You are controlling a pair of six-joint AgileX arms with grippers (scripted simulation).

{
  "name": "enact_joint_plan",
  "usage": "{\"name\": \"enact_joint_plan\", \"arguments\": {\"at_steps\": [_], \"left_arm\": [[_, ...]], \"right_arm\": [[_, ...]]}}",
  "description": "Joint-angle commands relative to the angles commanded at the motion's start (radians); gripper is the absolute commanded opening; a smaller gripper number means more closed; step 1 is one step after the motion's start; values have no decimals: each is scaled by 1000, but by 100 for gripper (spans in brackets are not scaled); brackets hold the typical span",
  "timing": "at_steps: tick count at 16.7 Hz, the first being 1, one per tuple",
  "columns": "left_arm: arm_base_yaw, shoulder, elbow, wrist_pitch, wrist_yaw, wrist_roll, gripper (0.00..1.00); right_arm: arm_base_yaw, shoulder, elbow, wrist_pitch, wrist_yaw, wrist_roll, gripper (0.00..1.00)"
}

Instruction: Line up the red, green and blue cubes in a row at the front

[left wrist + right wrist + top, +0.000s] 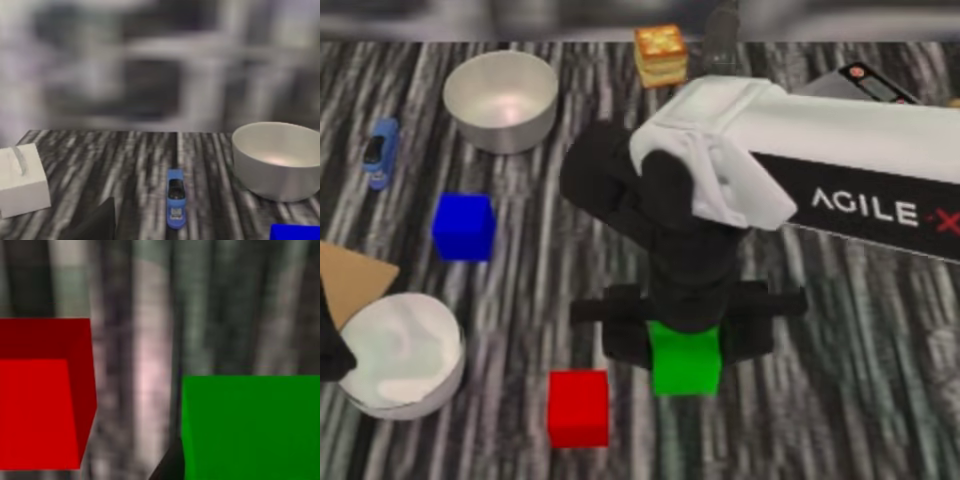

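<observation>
My right gripper (pixel 686 335) hangs over the green cube (pixel 686 362) near the front of the table (pixel 860 380), reaching in from the right. Its black body covers the cube's far edge, and I think the fingers sit on either side of the cube, but the top view hides the contact, so I cannot tell whether they pinch it or stand spread. The red cube (pixel 579 407) lies just to the left of the green one and slightly nearer, with a strip of table between them; the right wrist view shows that gap plainly. The blue cube (pixel 463 227) sits well apart, farther back on the left, between the grey bowl (pixel 501 100) behind it and the white bowl (pixel 402 354) in front. My left arm is parked at the left edge, near the white bowl.
</observation>
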Motion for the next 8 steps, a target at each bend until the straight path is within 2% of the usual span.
{"name": "enact_joint_plan", "arguments": {"at_steps": [3,8], "left_arm": [[0,0,0,0,0,0,100],[0,0,0,0,0,0,100]], "right_arm": [[50,-34,-31,13,2,70,0],[49,-31,-31,16,1,73,0]]}}
